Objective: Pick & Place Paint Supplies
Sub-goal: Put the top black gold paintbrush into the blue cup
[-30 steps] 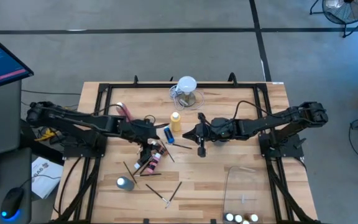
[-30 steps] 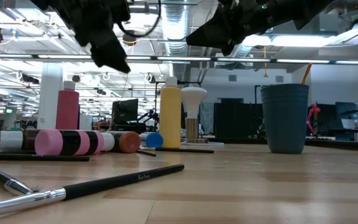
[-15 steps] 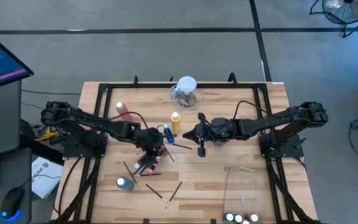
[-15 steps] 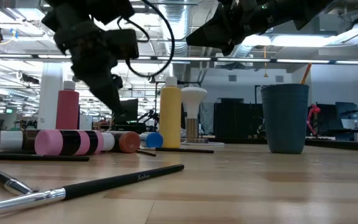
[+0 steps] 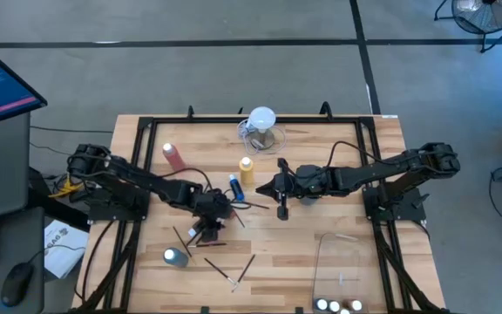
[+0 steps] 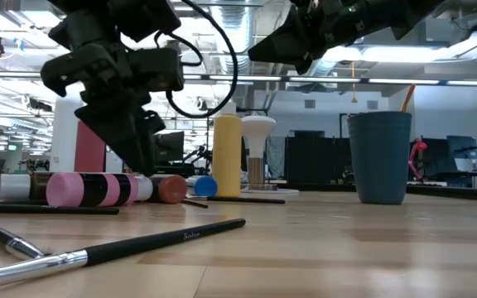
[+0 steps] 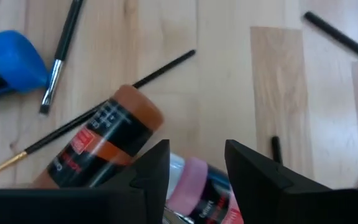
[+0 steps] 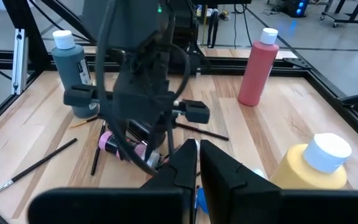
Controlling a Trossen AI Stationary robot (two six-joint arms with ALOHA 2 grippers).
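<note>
Several paint bottles lie in a pile on the table's left half, among them a pink-capped one point(image 7: 194, 183) and an orange-capped one point(image 7: 104, 140). My left gripper point(image 5: 211, 212) is low over this pile, pointing steeply down and open. Its fingers point(image 7: 156, 169) stand on either side of the pink-capped bottle. A blue bottle point(image 5: 234, 186) lies close by, and thin dark paintbrushes point(image 5: 234, 270) lie scattered around. The yellow bottle point(image 5: 247, 170) and the pink-red bottle point(image 5: 172, 155) stand upright. My right gripper point(image 5: 263, 187) hangs shut above the table's middle, holding nothing. My left gripper comes at the pink-capped bottle's cap end point(image 7: 197, 177) from above, slanting, with one finger on each side of it and the fingers lying across it. I cannot tell whether the fingers touch it. The bottle lies on its side on the table.
The lamp with the white round top point(image 5: 261, 126) stands at the far middle. A dark bottle point(image 5: 175, 256) stands near the left front. A clear bin point(image 5: 338, 262) at the right front holds small white-capped bottles point(image 5: 338, 305). Black frame rails border the table.
My left gripper has come down and moved toward the table's near edge, tipping more steeply downward, until it sits low over the lying bottles. The bottles and brushes have stayed where they were.
</note>
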